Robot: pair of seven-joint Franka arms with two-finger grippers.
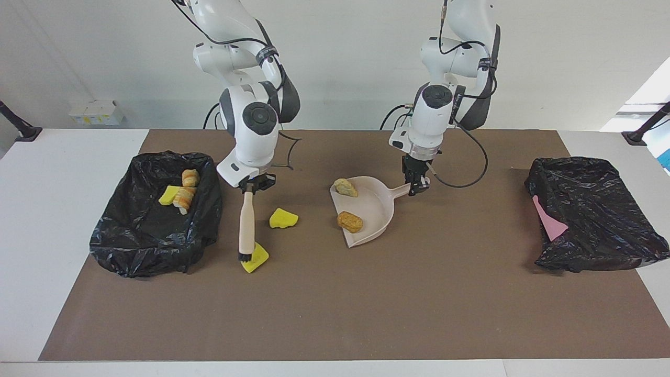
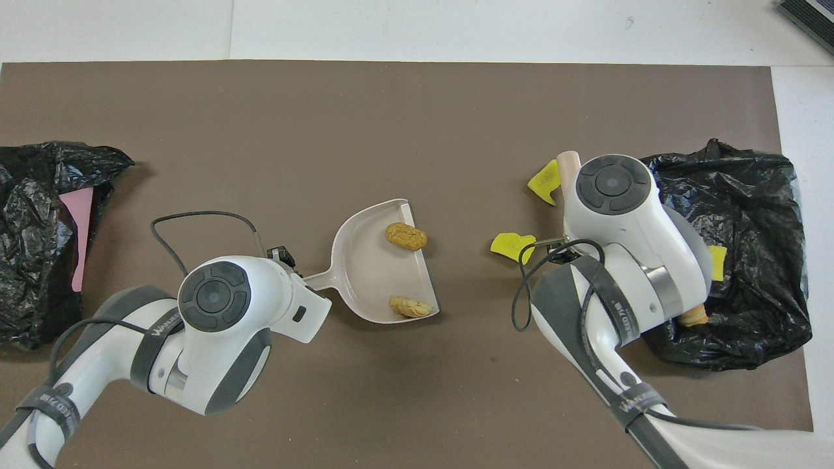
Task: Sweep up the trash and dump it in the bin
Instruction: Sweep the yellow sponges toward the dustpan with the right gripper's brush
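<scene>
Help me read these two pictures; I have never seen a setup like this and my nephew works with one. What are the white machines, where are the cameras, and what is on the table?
The white machines are two robot arms with two-finger grippers. One picture faces them from across the table; the other looks steeply down from above their end.

The right gripper is shut on a brush, its bristles at a yellow chunk. A second yellow chunk lies nearer to the robots. The left gripper is shut on the handle of a dustpan holding two tan lumps.

At the right arm's end, a black-lined bin already holds some trash. At the left arm's end, another black bag holds a pink sheet.
</scene>
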